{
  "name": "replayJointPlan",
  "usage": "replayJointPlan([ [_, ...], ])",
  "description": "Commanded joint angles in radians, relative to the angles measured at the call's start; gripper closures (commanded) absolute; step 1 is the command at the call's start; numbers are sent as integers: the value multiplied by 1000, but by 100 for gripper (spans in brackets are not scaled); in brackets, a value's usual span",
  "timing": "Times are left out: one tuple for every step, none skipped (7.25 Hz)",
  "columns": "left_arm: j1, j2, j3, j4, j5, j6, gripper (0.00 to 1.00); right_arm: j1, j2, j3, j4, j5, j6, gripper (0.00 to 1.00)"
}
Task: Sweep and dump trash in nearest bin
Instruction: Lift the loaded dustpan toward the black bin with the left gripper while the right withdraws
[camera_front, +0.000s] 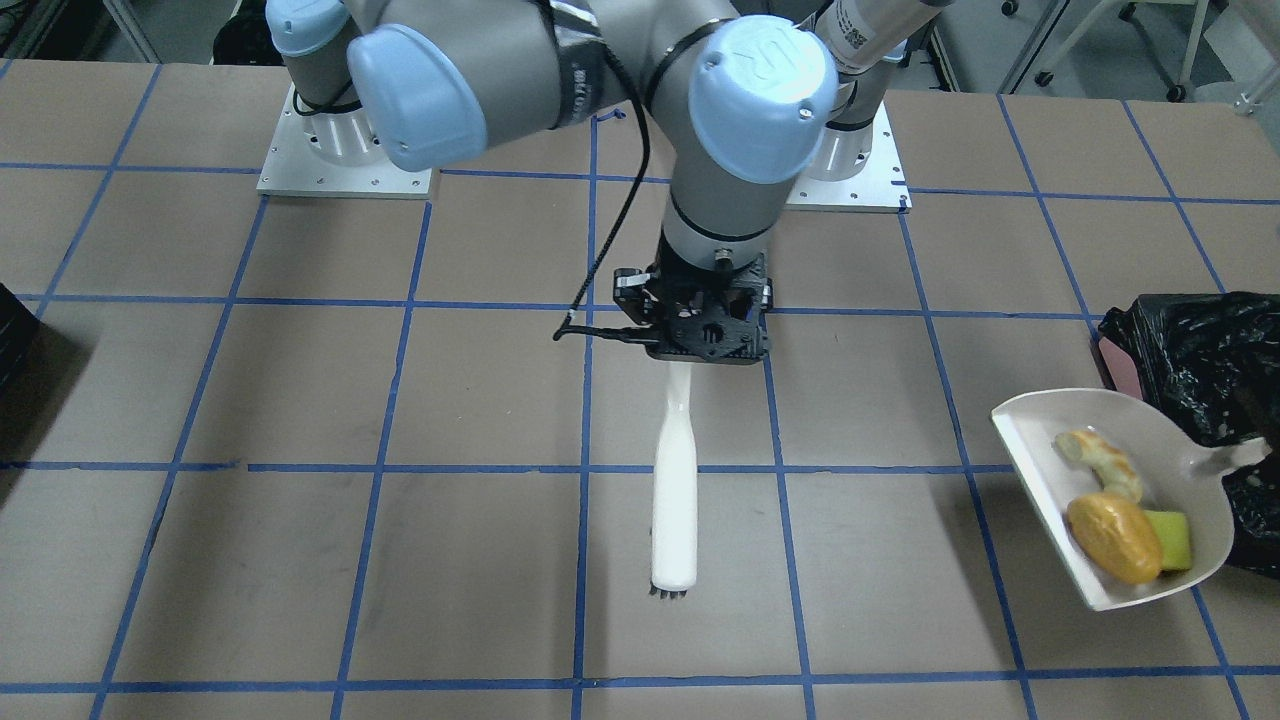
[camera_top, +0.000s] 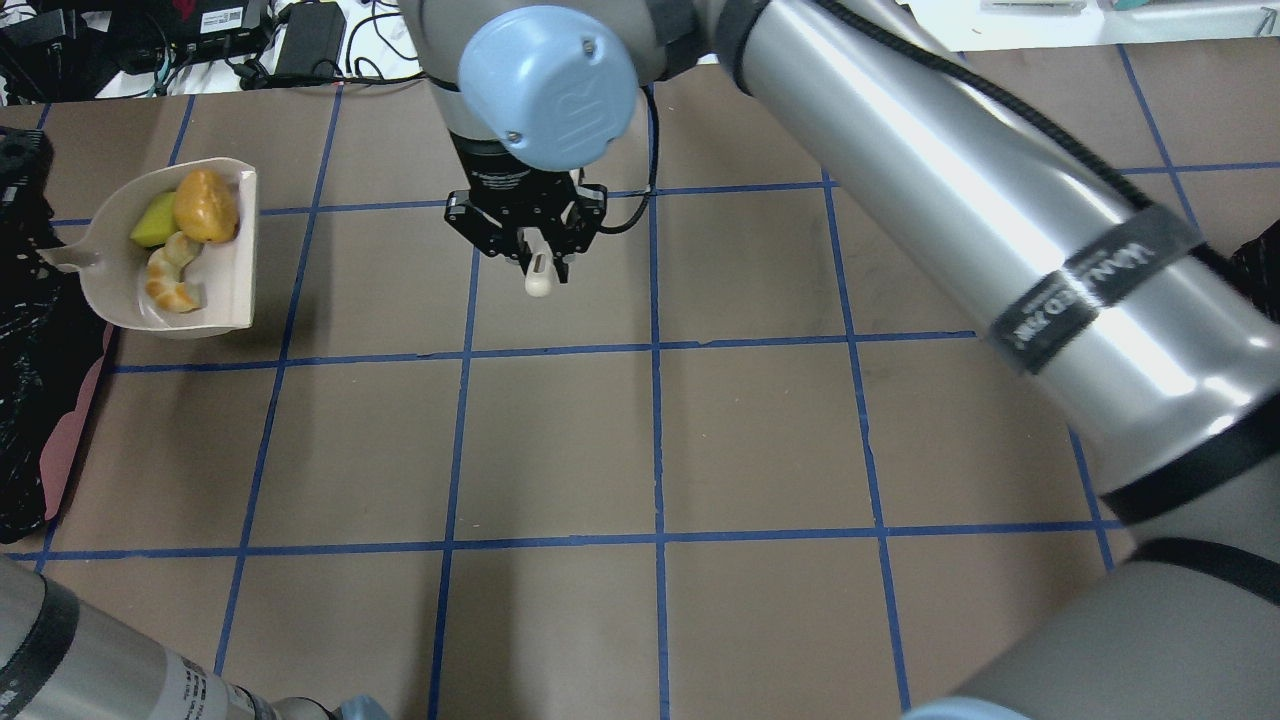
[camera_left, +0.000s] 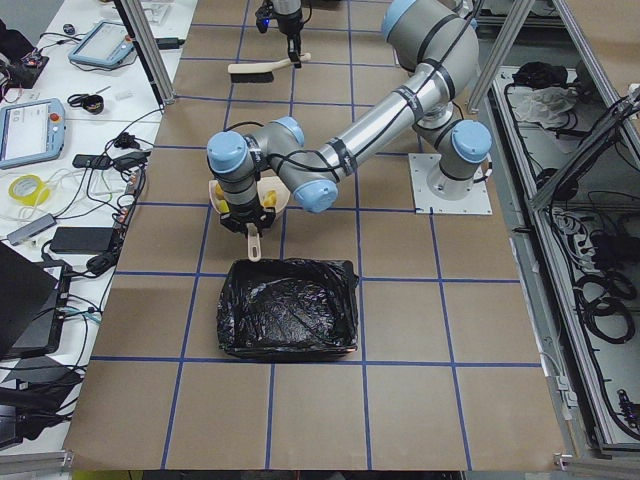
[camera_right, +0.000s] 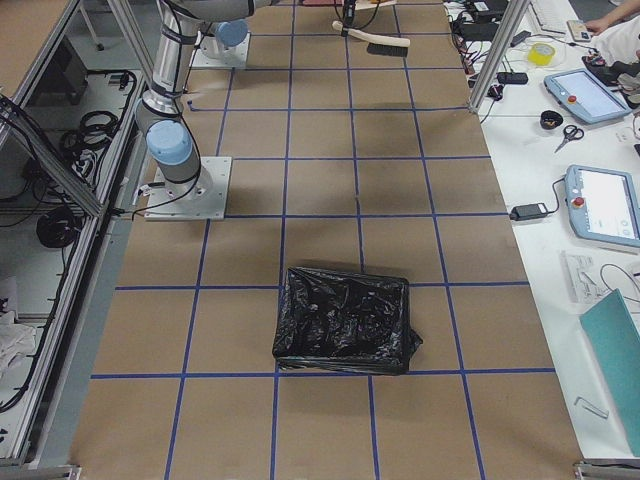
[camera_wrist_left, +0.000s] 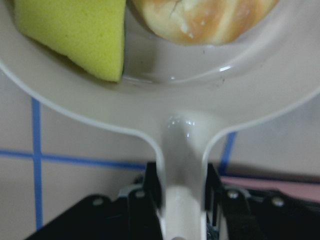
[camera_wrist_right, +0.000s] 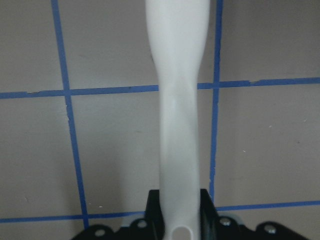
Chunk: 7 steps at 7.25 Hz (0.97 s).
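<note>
A white dustpan (camera_front: 1040, 450) hangs well above the table beside the nearest bin (camera_front: 1190, 350), whose black bag covers a pink side (camera_top: 70, 430). In the pan lie the trash pieces: a croissant piece (camera_front: 1100, 462), a golden-brown lump (camera_front: 1112, 535) and a yellow sponge wedge (camera_front: 1170, 538). My left gripper (camera_wrist_left: 180, 200) is shut on the dustpan's handle, over the bin's near rim (camera_left: 290, 265). At the table's middle, my right gripper (camera_front: 690, 350) is shut on the handle of a white brush (camera_front: 675, 480), held off the table and well away from the pan.
A second black-bagged bin (camera_right: 345, 320) stands on the robot's right side of the table. The two arm bases (camera_front: 345, 150) sit at the table's back. A side bench (camera_left: 60, 120) with tablets and cables runs along the operators' edge.
</note>
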Motion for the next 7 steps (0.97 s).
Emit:
replayJointPlan([
  [175,29,87,-153,-5,106,100,-83,-214,338,-183,6,-109,100],
  [233,9,124,-159,1,146,100,-92,-306,481,-237,6,-159,100],
  [250,-2,163,-155,80,165,100,-93,-362,589,-313,3,-151,100],
  [254,-22,235,-152,145,169,100,-90,-391,654,-332,9,-124,100],
  [257,-55,286,-144,221,218,100,-82,-393,689,-351,15,-104,100],
  [257,-75,303,-77,327,234,100,-71,-387,720,-371,29,-66,100],
  [257,-91,300,10,402,279,100,-67,-387,758,-418,44,-47,100],
])
